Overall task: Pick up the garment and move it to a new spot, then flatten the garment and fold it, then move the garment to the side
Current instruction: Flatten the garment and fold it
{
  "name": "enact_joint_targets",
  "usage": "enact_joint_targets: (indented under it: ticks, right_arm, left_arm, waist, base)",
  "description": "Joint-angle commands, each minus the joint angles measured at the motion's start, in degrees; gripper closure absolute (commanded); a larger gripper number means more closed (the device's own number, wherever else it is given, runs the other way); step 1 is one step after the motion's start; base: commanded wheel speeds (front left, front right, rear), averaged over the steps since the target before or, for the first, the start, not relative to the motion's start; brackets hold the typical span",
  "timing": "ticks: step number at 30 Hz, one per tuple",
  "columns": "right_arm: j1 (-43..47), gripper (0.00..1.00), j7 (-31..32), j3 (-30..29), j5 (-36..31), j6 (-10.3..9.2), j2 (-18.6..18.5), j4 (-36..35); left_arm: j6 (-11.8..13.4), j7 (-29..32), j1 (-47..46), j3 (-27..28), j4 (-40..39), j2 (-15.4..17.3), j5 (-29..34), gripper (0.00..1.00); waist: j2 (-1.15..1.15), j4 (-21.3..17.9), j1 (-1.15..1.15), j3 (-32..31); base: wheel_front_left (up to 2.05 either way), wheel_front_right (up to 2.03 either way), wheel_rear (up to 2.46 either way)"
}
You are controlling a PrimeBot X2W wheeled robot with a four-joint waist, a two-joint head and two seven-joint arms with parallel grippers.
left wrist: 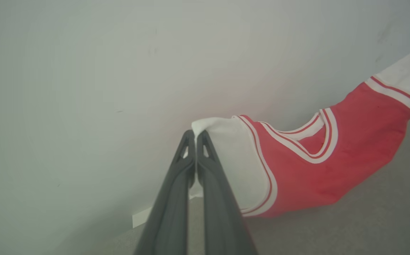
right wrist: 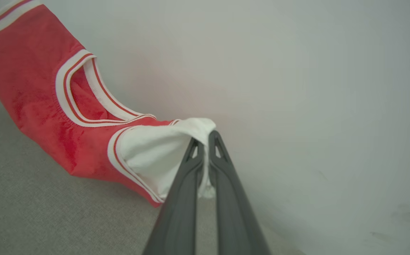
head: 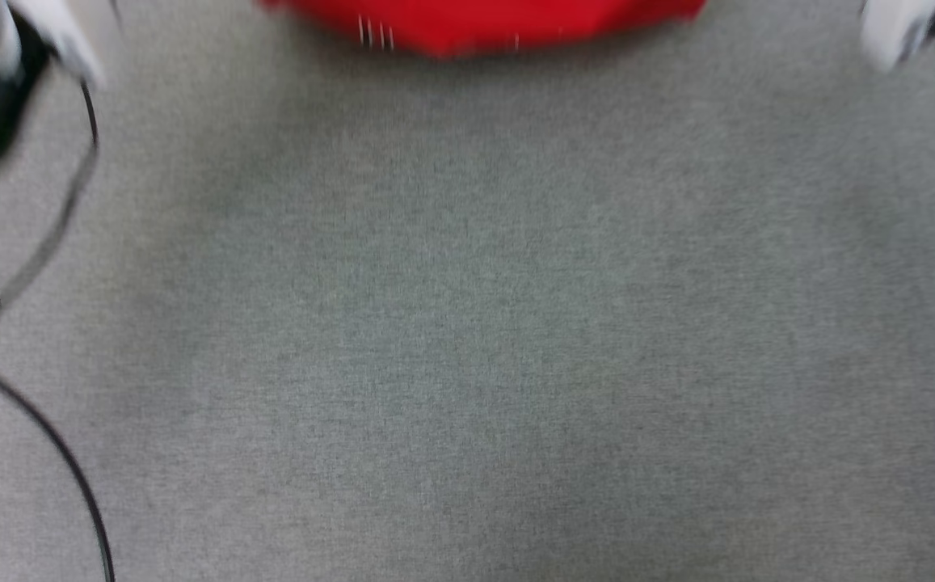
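Garment (left wrist: 332,166) hung betw. both grippers over gray surface (head: 467,323), near pale wall (left wrist: 84,71). L gripper (left wrist: 195,136) clamped on one white sleeve (left wrist: 233,159), R gripper (right wrist: 205,138) on other. Keeps shirt spread wide, prob. for laying flat.

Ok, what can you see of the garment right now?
The garment is a red jersey-style shirt, soft knit by its look, with white short sleeves and white-and-red striped trim at the neckline and armholes. It hangs stretched before a pale wall: the left pincer is shut on one white sleeve, the right pincer on the other sleeve. The red body sags between them over grey carpet; whether it touches I cannot tell.
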Motion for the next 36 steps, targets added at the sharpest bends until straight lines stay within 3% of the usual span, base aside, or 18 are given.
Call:
enact_joint_targets:
  ticks: [1,9,16,27,36]
  right_arm:
    - [2.1,1.00,-0.4,0.6,0.6,-0.06,-0.6,-0.5]
    - [18.1,1.00,-3.0,7.1,5.5,-0.05,-4.3,-6.3]
    - [32.2,1.00,-4.3,8.4,9.8,-0.05,-8.5,-9.3]
    - [52.5,1.00,-6.1,5.0,12.7,-0.06,-12.8,-11.0]
    - [66.5,1.00,-2.3,1.7,13.6,-0.07,-16.5,-16.5]
  left_arm:
    - [0.5,-0.6,2.3,-0.2,-0.7,0.5,-0.3,1.00]
    - [8.4,-5.0,29.7,-0.7,-11.6,5.4,-6.3,1.00]
    - [15.2,-8.1,50.2,-1.5,-19.1,8.9,-11.7,1.00]
    - [20.5,-11.9,68.8,-1.5,-21.7,11.2,-17.5,1.00]
    - [24.5,-13.8,82.0,0.2,-25.1,11.8,-21.3,1.00]
  waist:
    - [0.00,-0.5,0.00,-2.1]
    - [0.00,-1.3,0.00,-8.5]
    - [0.00,-2.0,0.00,-13.8]
    - [0.00,-2.9,0.00,-20.6]
    - [0.00,-3.3,0.00,-22.9]
  base:
    - [0.00,0.00,0.00]
    - [0.00,0.00,0.00]
    - [0.00,0.00,0.00]
    - [0.00,0.00,0.00]
    - [0.00,0.00,0.00]
